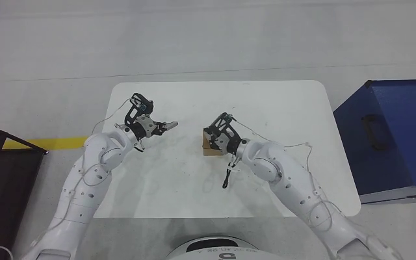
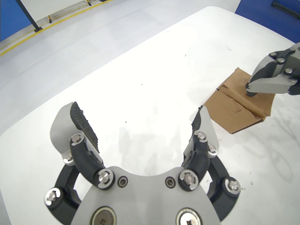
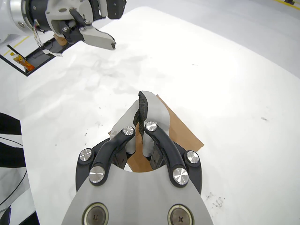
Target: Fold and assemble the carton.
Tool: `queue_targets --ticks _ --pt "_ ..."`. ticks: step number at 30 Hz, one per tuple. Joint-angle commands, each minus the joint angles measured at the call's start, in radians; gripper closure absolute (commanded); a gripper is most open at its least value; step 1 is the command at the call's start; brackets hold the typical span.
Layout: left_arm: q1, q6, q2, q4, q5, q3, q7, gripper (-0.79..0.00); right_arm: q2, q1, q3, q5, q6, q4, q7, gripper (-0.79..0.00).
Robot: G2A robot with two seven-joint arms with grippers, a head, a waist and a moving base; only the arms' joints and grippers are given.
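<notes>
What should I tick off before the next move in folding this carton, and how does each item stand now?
1. Carton on the table: ok, it lies near the middle.
2. Carton folded into shape: not ok, it lies flat, with one crease showing.
3. Right gripper at the carton: cannot tell if it touches, shut, tips over the cardboard.
4. Left gripper free to help: ok, open, empty, over bare table, apart from the carton.
5. Right tips pinning the carton firmly: cannot tell.
</notes>
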Motion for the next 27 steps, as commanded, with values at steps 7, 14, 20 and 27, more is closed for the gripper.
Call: queue_targets --ticks 7,14,20,27 --pt "0.020 0.003 0.003 -0.021 -0.006 -0.012 0.000 -0.785 -0.005 0.004 -0.003 -0.016 0.030 -0.024 0.008 0.000" --pt "0.014 0.001 0.002 -0.021 -0.006 -0.007 0.002 -0.785 -0.010 0.006 -0.012 -0.007 0.034 -0.004 0.034 0.000" --pt "0.014 0.000 0.003 -0.019 -0.004 -0.008 0.006 -0.785 0.003 -0.051 0.022 -0.055 0.011 -0.116 -0.003 0.000" --pt "0.015 -0.004 0.004 -0.019 -0.005 -0.010 0.005 -0.785 0.024 -0.099 -0.010 -0.168 -0.211 -0.159 0.050 0.000"
